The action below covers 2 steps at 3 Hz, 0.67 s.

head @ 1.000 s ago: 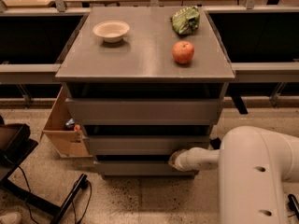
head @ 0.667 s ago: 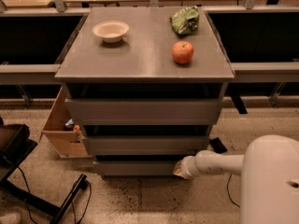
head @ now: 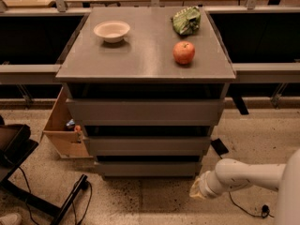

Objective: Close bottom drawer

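Bottom drawer (head: pixel 147 168): lowest and narrowest of three grey fronts on cabinet (head: pixel 145 60), at cabinet base. Judged a rigid panel on slides, light to moderate in weight, smooth, not fragile. No handle, so flat push at centre of front panel advised, not a grasp.

Gripper (head: pixel 199 191): low, off cabinet's front right corner, near drawer front but apart from it. Opening cannot be told; nothing seen held.

Count:
- drawers: three
- on cabinet top: bowl (head: pixel 111 31) one, apple (head: pixel 183 52) one, green bag (head: pixel 186 20) one
- at cabinet's left side: cardboard box (head: pixel 63 130) one
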Available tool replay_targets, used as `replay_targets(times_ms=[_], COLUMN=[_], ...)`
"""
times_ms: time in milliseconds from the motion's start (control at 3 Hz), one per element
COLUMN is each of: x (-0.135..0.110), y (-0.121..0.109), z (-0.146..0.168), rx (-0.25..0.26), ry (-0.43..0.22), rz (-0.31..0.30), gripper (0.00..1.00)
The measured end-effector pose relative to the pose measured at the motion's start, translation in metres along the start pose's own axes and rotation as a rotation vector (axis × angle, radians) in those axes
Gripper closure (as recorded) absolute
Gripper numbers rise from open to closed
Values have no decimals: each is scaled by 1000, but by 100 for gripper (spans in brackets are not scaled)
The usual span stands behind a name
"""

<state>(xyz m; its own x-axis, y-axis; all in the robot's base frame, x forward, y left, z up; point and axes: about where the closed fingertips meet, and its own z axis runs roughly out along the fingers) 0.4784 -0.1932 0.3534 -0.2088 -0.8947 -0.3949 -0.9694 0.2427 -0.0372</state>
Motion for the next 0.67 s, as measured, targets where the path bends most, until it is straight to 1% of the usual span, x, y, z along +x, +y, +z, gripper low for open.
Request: replay_targets(times_ms=[333, 667], x=[14, 14], y=[22, 18], z=[-49, -101], rx=[22, 130], ry=[96, 193], rz=[40, 77], gripper=[100, 100])
